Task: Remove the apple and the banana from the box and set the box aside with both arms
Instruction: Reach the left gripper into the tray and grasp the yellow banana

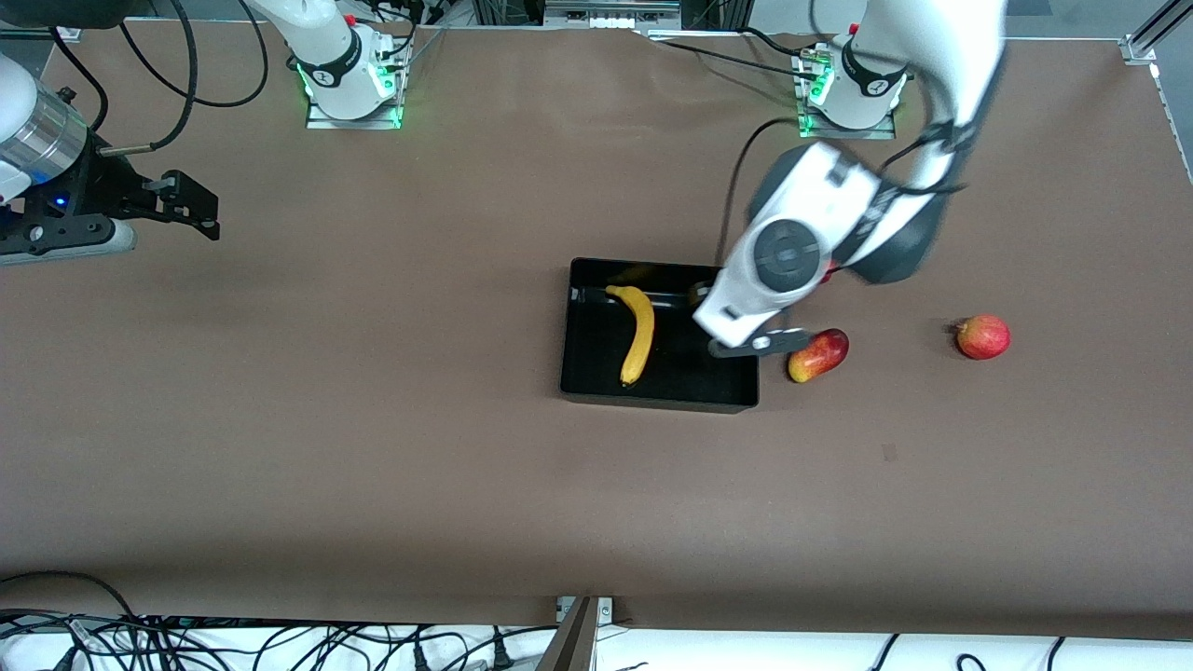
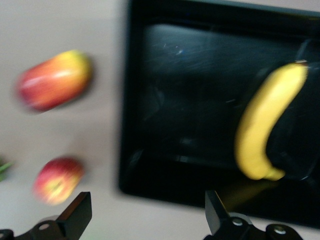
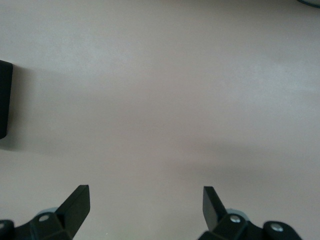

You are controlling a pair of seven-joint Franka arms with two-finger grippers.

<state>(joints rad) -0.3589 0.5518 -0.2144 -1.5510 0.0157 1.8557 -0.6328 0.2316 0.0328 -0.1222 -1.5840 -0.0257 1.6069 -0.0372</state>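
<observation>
The black box point(image 1: 694, 373) sits mid-table with the yellow banana point(image 1: 638, 333) lying inside it. The red apple point(image 1: 982, 336) rests on the table toward the left arm's end. My left gripper point(image 1: 755, 345) hangs over the box's wall at that end, beside the mango; it is open and empty. In the left wrist view its fingers point(image 2: 76, 212) stand wide apart over the bare table, with the box point(image 2: 190, 90), the banana point(image 2: 267, 127) and the apple point(image 2: 56, 180) ahead. My right gripper point(image 1: 207, 216) waits open and empty at the right arm's end, over bare table point(image 3: 145, 210).
An oblong red-yellow mango point(image 1: 818, 354) lies just outside the box, beside the apple; it also shows in the left wrist view point(image 2: 54, 86). A dark object point(image 3: 4, 100) sits at the edge of the right wrist view. Cables run along the table's near edge.
</observation>
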